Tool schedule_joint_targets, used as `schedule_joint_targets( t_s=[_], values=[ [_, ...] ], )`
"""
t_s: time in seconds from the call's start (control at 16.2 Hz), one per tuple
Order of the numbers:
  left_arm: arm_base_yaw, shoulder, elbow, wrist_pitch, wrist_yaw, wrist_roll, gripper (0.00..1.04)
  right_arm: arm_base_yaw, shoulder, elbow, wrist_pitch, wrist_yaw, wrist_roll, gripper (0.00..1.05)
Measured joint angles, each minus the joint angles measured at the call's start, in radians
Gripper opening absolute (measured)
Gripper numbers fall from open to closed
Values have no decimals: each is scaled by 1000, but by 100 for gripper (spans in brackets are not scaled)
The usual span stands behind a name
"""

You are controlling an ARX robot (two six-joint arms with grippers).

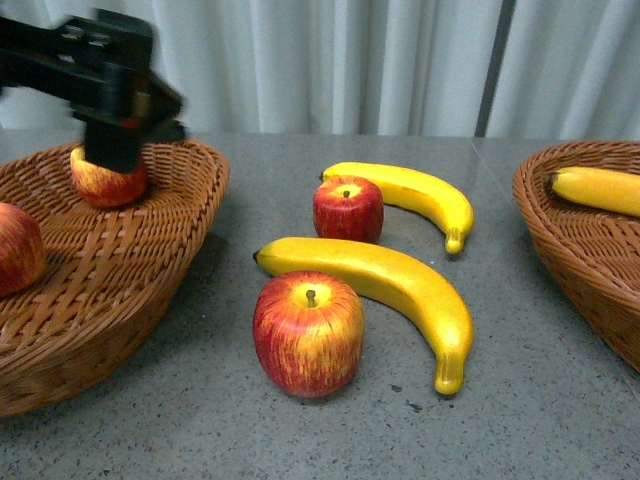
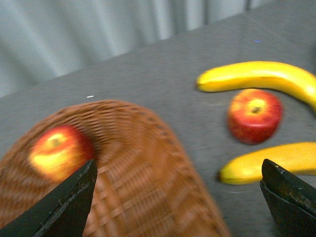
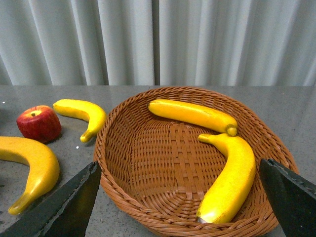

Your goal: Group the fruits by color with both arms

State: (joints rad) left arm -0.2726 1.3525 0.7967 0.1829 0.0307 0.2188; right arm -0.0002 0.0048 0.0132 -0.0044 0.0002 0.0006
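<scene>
On the grey table lie two red apples, one near (image 1: 307,333) and one far (image 1: 348,208), and two yellow bananas, one near (image 1: 390,287) and one far (image 1: 412,194). The left wicker basket (image 1: 150,270) holds an apple at its back (image 1: 105,180) and another at the left edge (image 1: 18,248). My left gripper (image 1: 115,135) is open just above the back apple, which also shows in the left wrist view (image 2: 57,152). The right basket (image 3: 163,163) holds two bananas (image 3: 192,114) (image 3: 229,180). My right gripper (image 3: 180,207) is open above that basket's near rim.
A white curtain hangs behind the table. The right basket (image 1: 575,250) shows at the right edge of the front view with one banana (image 1: 600,188) visible in it. The far apple (image 2: 254,114) and both table bananas (image 2: 256,76) (image 2: 269,162) show in the left wrist view.
</scene>
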Motion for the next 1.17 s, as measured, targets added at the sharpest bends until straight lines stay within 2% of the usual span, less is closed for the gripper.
schedule_joint_targets(
  t_s=[0.19,0.37,0.68,1.17],
  values=[
    [-175,167,85,-57,84,14,98,0,0,0,0,0,0,98],
    [-252,239,97,-84,70,-5,98,0,0,0,0,0,0,98],
    [-277,287,98,-100,26,-63,98,0,0,0,0,0,0,98],
    [-301,287,47,-109,27,-80,96,0,0,0,0,0,0,98]
  ],
)
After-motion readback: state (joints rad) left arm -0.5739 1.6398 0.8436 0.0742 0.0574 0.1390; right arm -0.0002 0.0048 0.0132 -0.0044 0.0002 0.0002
